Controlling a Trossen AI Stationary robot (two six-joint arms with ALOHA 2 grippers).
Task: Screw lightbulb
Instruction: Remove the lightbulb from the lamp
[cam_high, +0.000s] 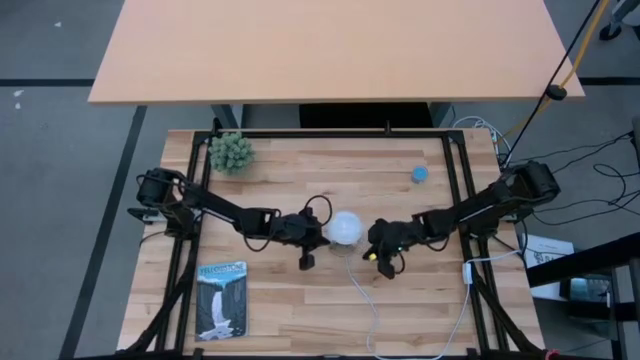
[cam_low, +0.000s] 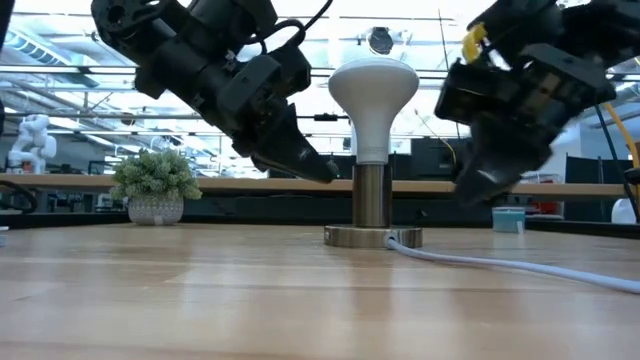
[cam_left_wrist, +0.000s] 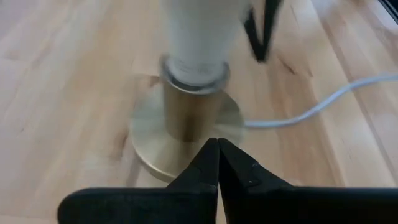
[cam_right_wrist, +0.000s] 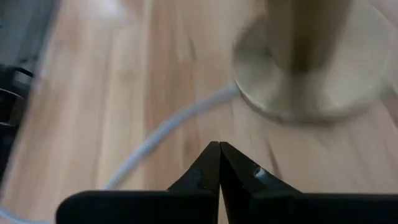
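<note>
Standing lightbulb (cam_high: 346, 227) between both hands

A large tan rectangular tabletop (cam_high: 330, 48) fills the upper frame. Grey floor (cam_high: 50, 200) lies at left. Bright ceiling lights show behind.

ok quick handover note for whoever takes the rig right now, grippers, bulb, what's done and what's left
Left gripper: shut, empty, just beside the socket, on its left in the high view.
Right gripper: shut, empty, on the socket's other side, near the white cord.
Lightbulb: upright in the socket at mid-table, neither gripper touching it.
Done: the bulb is seated in the socket.
Left: cannot tell whether it is fully tight; check that, then back both arms away.
</note>
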